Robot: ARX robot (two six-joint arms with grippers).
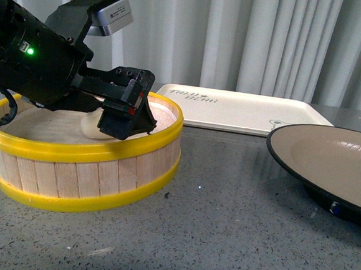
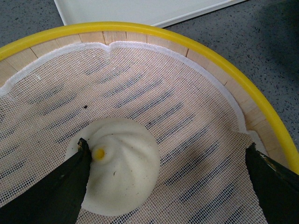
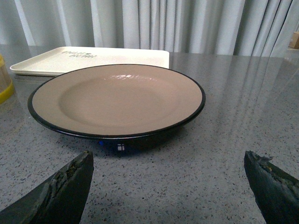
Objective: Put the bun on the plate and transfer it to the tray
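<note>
my left end effector (image 2: 168, 147) is down inside the round wooden steamer basket with yellow rims (image 1: 104, 148), jaws spread wide, gripping nothing: one finger (image 2: 56, 191) touches the small white pleated bun (image 2: 121, 172) on the mesh liner (image 2: 163, 93), the other is off by the basket wall. my read: centre, then close. my right end effector (image 3: 168, 158) hangs open facing the bare beige black-rimmed plate (image 3: 117, 98), likely to carry it to the cream rectangular tray (image 1: 245, 112) behind.

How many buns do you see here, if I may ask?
1. The bun lies in the basket, against one finger of the open left claw. More may hide behind the arm.
</note>
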